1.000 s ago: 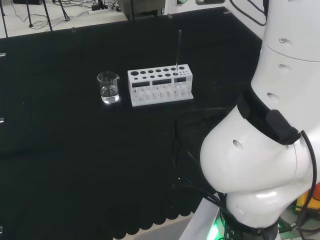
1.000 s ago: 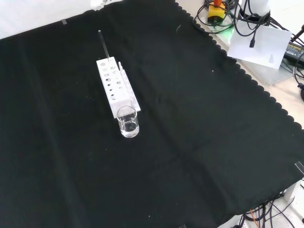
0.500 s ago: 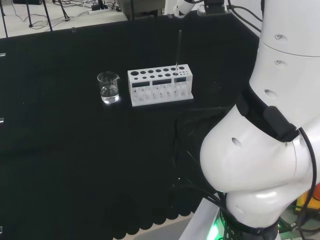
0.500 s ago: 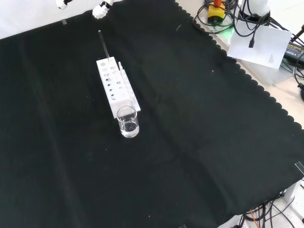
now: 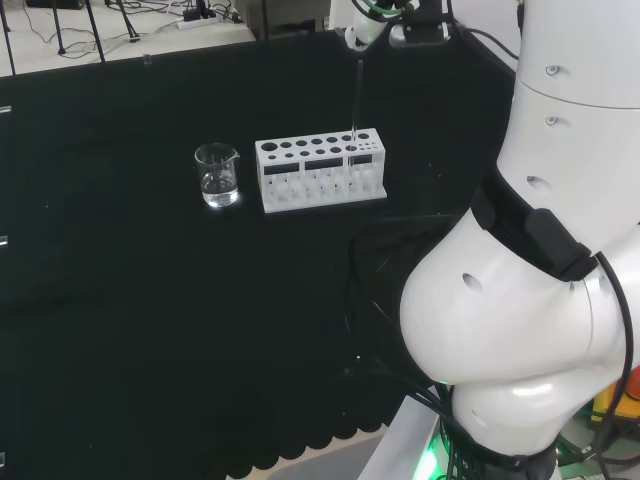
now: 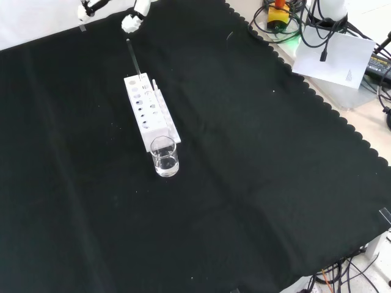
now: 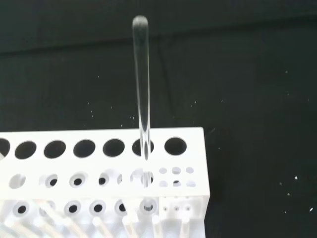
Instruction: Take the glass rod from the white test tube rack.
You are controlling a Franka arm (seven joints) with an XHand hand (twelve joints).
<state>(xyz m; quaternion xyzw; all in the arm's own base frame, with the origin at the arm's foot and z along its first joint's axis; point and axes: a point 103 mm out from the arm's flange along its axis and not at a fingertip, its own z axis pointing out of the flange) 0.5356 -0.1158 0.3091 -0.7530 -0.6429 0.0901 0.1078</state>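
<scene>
Glass rod point(image 7: 141, 89) stands upright in the white test tube rack point(image 5: 320, 171), in the end hole of the rack's smaller-hole row, beside the tiny holes, as the wrist view shows. Its rounded top rises well above the rack's upper plate, and its lower part passes down through the plate to the level beneath.

In the head view the hand point(image 5: 362, 22) hangs just above the rod's point(image 5: 356, 98) top end, close to it but not touching that I can see. In the front view a white fingertip of the hand point(image 6: 131, 22) sits just above and beside the rod's point(image 6: 134, 58) tip, with another part of the hand off to the view's left of it. The hand is open, its fingers apart.

A small glass beaker point(image 5: 216, 175) with some clear liquid in it stands on the black cloth point(image 6: 256, 159) just beside the end of the rack point(image 6: 148, 112) farthest from the hand; in the front view the beaker point(image 6: 164, 156) is at the rack's near end, the rod at its far end, below the hand.
</scene>
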